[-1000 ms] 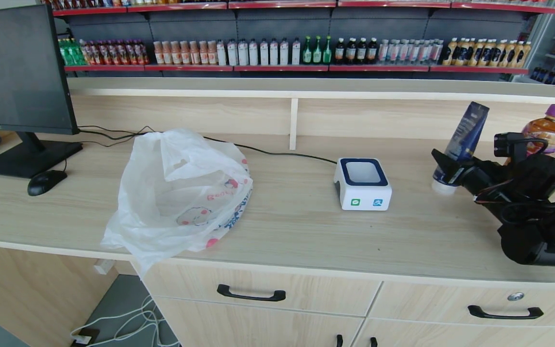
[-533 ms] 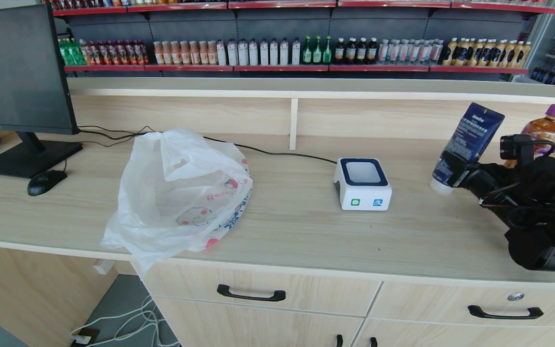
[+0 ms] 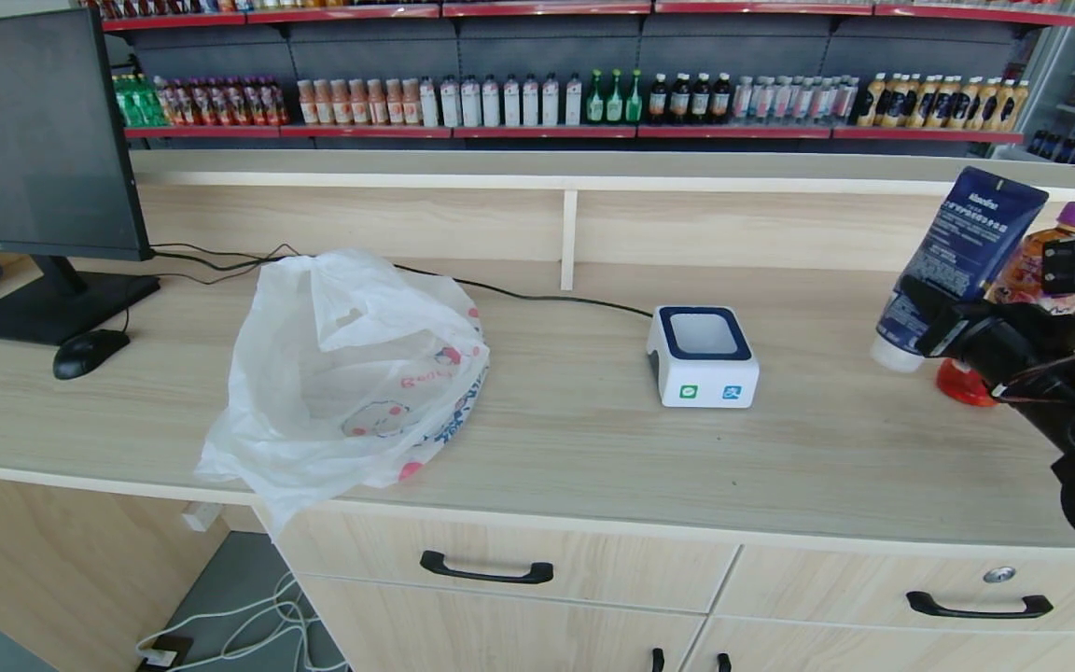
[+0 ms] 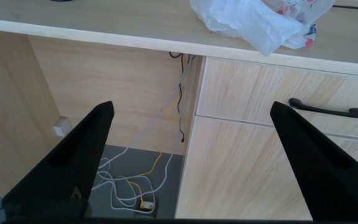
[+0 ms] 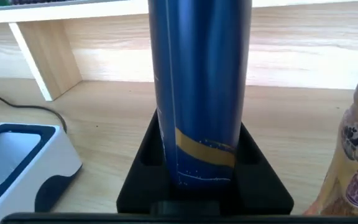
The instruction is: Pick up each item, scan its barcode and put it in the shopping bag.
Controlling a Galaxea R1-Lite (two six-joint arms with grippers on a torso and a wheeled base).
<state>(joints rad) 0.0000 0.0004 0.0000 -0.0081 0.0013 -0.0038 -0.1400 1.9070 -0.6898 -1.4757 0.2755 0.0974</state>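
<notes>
Firmly, the right gripper clamps a glossy blue squeeze tube.

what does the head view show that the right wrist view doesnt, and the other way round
Head view adds the shopping bag, the monitor, the mouse and the drink shelves behind the counter. Right wrist view adds the gold band low on the blue tube. Both show the blue tube held in the right gripper, the scanner and the orange drink bottle next to the tube.
</notes>
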